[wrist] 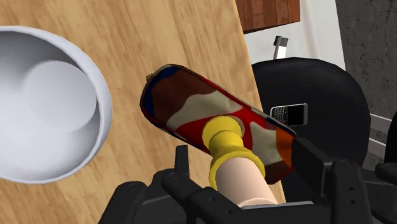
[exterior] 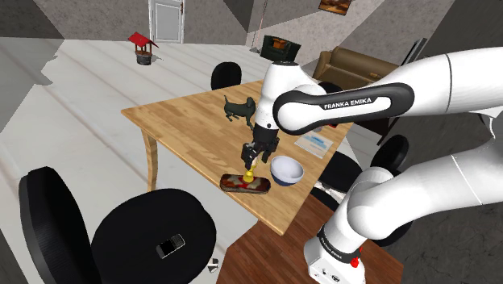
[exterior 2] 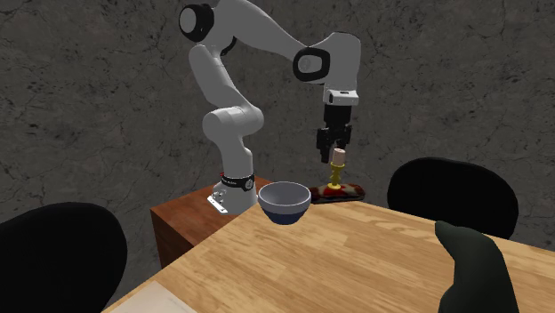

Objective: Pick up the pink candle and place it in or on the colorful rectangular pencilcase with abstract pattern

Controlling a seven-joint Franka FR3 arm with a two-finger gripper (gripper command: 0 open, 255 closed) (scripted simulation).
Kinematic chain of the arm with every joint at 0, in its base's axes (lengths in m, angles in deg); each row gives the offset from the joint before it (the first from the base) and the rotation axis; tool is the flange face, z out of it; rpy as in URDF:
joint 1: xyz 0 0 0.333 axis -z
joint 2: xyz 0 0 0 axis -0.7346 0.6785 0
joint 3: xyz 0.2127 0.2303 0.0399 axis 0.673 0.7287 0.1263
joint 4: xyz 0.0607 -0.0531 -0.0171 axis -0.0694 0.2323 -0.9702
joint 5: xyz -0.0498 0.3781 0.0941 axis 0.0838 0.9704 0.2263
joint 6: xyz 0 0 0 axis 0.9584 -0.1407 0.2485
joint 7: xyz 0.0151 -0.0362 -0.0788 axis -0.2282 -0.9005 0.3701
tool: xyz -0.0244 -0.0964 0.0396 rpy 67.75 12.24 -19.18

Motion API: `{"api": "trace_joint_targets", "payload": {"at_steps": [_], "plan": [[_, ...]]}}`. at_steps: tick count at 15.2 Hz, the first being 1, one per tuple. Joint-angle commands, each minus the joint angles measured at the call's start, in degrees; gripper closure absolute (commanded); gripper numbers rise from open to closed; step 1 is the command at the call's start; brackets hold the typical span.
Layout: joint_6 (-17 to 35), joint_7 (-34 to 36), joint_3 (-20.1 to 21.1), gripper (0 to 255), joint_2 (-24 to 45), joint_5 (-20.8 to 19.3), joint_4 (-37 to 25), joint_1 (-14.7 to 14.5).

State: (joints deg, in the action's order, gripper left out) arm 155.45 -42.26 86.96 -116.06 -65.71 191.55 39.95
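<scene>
Hanging straight down over the table (exterior: 185,121), the gripper (exterior: 256,157) is straddling the candle (exterior: 249,171) with its fingers spread. In the wrist view a strip of the case (wrist: 191,108) is showing between the candle's pale body and the finger (wrist: 306,154) on the phone's side, so the fingers are flanking the candle without clasping it.

The candle is standing upright, pale pink above a yellow holder, and its holder is sitting on the case's patterned top, near the middle. The case is lying flat at the table's edge, blotched in red, dark brown, cream and blue.

A white bowl (exterior: 286,170) with a blue underside is sitting just beside the case, apart from it, on the shoulder view's right.

A dark dog figure (exterior: 239,106) is standing well back on the table.

Off the table, beyond its edge, a phone (exterior: 171,244) is lying on a black chair (exterior: 137,230).
</scene>
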Motion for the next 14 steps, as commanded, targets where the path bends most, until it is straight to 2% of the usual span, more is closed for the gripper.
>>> {"api": "trace_joint_targets", "payload": {"at_steps": [1, 4, 8, 14], "plan": [[0.0, 0.0, 0.0, 0, 0.0, 0.0, 0.0, 0.0], [0.0, 0.0, 0.0, 0, 0.0, 0.0, 0.0, 0.0], [-8.25, -0.03, -0.54, 0, -2.47, -0.3, -5.8, 0.05], [-8.25, -0.03, -0.54, 0, -2.47, -0.3, -5.8, 0.05]]}}
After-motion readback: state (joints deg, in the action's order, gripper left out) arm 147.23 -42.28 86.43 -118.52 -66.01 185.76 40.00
